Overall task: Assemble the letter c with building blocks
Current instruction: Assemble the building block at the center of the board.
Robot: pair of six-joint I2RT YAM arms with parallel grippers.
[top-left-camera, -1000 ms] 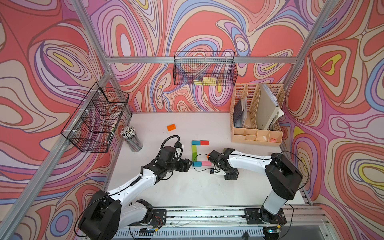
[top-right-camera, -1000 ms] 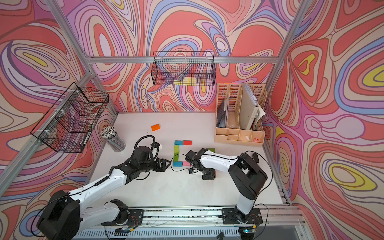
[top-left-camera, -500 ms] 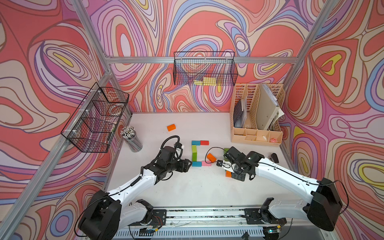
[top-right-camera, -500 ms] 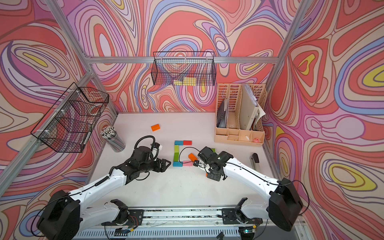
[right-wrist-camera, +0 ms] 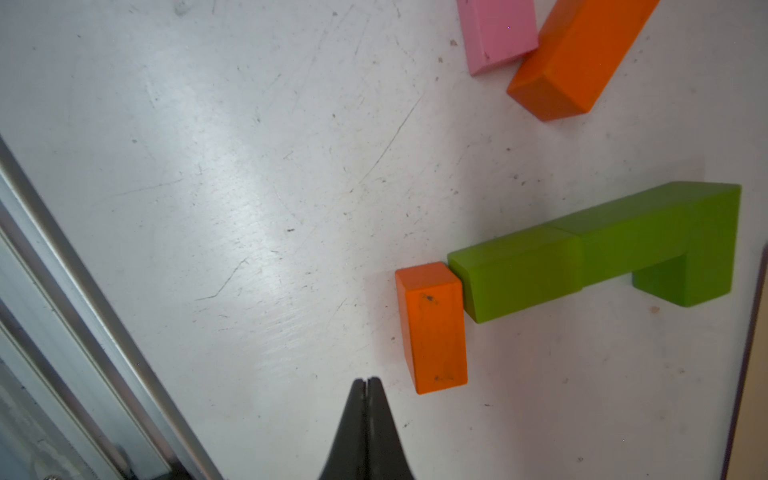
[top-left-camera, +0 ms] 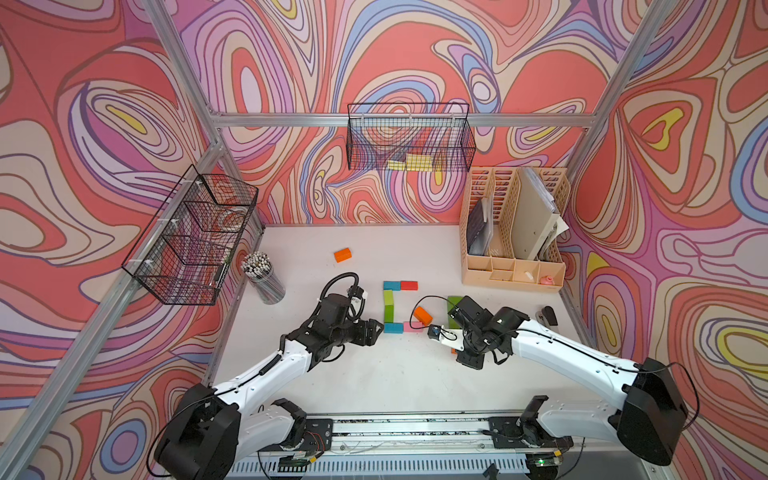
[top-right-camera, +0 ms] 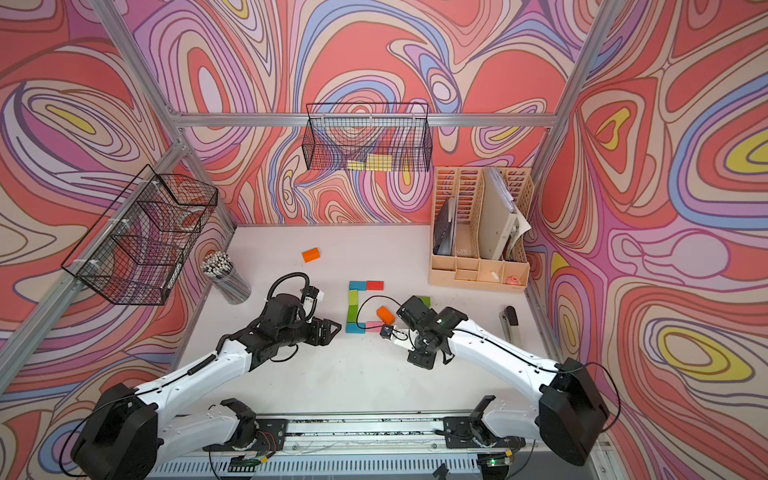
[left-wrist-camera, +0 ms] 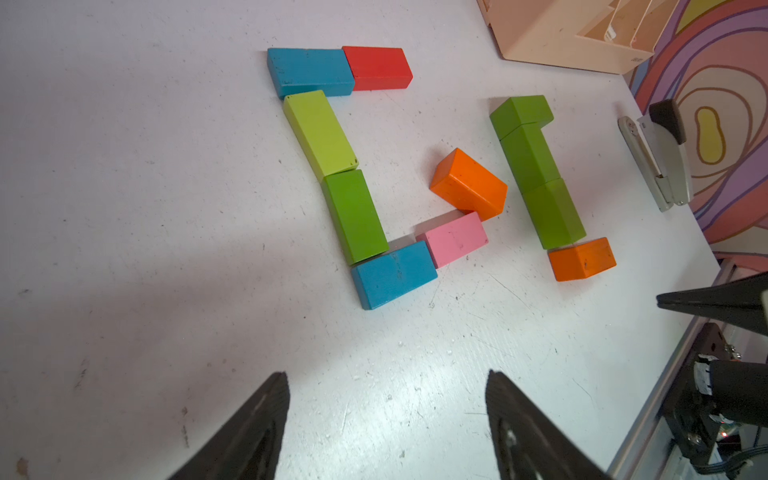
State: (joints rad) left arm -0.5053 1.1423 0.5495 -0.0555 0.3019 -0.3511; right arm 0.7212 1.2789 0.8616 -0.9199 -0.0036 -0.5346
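Observation:
The building blocks form an open-sided shape: blue (left-wrist-camera: 309, 70), red (left-wrist-camera: 377, 67), light green (left-wrist-camera: 319, 133), dark green (left-wrist-camera: 354, 216), blue (left-wrist-camera: 392, 274) and pink (left-wrist-camera: 453, 237). A tilted orange block (left-wrist-camera: 469, 185) leans on the pink one. Beside them lies a row of green blocks (left-wrist-camera: 536, 174) ending in an orange block (right-wrist-camera: 432, 328). Another orange block (top-left-camera: 343, 254) lies apart at the back. My left gripper (left-wrist-camera: 386, 378) is open and empty, just short of the near blue block. My right gripper (right-wrist-camera: 365, 380) is shut on nothing, beside the end of that orange block.
A beige desk organiser (top-left-camera: 513, 266) stands at the back right and a stapler (top-left-camera: 549, 316) lies near the right edge. A cup of pencils (top-left-camera: 264, 276) stands at the left. Wire baskets (top-left-camera: 409, 143) hang on the walls. The front rail (right-wrist-camera: 83, 299) runs close to my right gripper.
My right gripper has risen a little and shut empty, leaving the orange block leaning on the pink one. The left arm has stayed put.

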